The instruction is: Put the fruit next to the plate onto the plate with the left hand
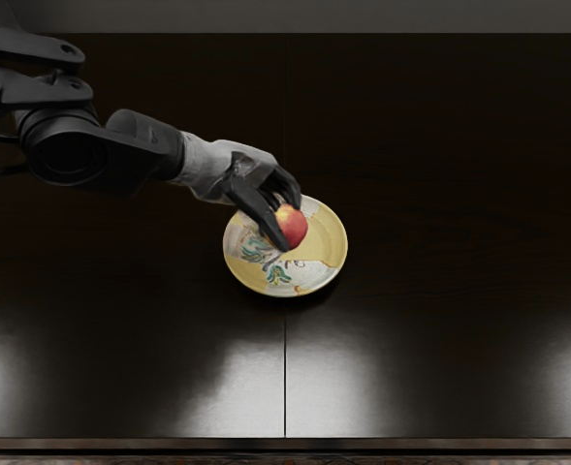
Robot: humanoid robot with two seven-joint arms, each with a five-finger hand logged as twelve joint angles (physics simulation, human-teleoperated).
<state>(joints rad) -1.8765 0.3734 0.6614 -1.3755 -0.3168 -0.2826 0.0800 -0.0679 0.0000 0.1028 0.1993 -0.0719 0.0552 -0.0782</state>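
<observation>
The left hand [256, 189] reaches in from the left over the dark surface [440, 320], its black fingers [265, 215] curled around a red and yellow fruit [294, 227]. The fruit is over the far part of the yellow patterned plate [329, 247], just inside its rim. Whether it touches the plate cannot be told.

Bulky black arm [91, 145], pale grey wrist cuff [207, 167], dark five-finger hand [262, 197]
</observation>
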